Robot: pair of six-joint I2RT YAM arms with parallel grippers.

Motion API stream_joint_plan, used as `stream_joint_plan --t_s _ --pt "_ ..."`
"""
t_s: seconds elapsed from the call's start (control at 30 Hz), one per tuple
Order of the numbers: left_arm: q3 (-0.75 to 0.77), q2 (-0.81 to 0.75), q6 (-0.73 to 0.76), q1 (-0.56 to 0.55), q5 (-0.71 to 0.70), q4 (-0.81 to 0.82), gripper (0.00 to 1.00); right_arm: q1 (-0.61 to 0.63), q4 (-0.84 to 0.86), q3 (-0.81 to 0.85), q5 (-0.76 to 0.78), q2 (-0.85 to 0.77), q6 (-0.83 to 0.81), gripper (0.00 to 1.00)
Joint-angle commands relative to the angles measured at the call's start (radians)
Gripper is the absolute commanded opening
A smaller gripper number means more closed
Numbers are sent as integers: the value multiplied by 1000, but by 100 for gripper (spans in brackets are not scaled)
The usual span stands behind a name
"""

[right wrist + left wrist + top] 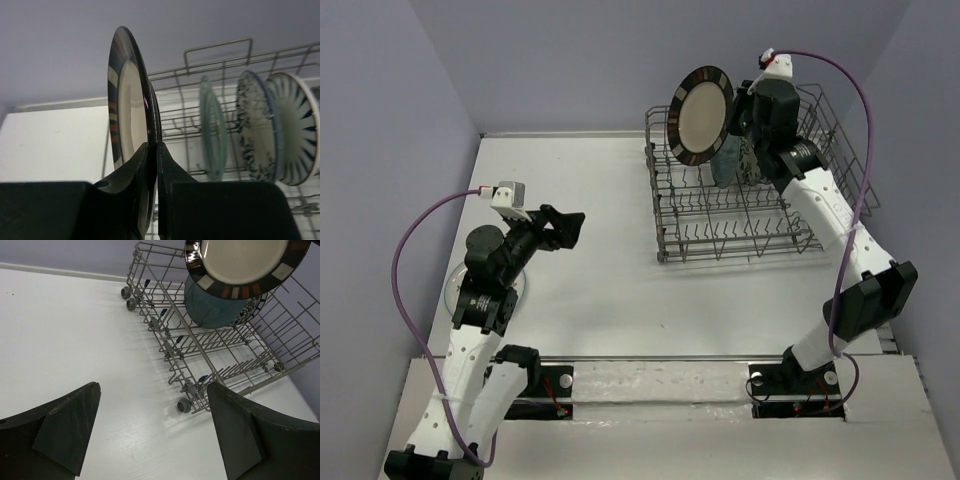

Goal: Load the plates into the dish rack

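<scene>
**Table** (590, 300): white, flat, carrying the rack and both arms' bases.

**Dish rack** (720, 250): large rectangular basket of grey metal wire, with rows of upright tines and small wheels. It stands on the table's far right part.

**Loaded plates**, all on edge among the tines, side by side and parallel:
- plain teal round plate (212, 130)
- white round plate with blue floral pattern (255, 130)
- white round plate with dark radial stripes (295, 130)

**Cream round plate with brown-banded rim** (700, 115): held upright on edge over the rack's far left part, just beside the teal plate on its left. Its lower edge is in view, clear above the tines.

**Right arm's fingers** (154, 175): black, pinched tight on the banded plate's rim, one on each face.

**Left arm's fingers** (568, 226): black, spread wide and holding nothing. They hang over bare table, pointing toward the rack and well apart from it.

**Pale round plate** (453, 283): flat on the table, mostly covered by the left arm. Its pattern is not legible.
</scene>
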Motion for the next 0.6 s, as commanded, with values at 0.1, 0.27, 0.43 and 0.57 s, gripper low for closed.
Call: stream_joint_plan --t_s 0.1,0.27,0.43,0.57 --pt "14 -10 21 -4 0 16 99 7 133 266 285 154 -297 7" --pt "17 4 23 -7 8 15 99 7 134 319 331 238 -432 7" --pt "15 6 24 -5 3 13 99 7 147 300 352 280 -455 7" --pt "15 10 23 -5 3 15 99 7 156 302 357 283 -463 7"
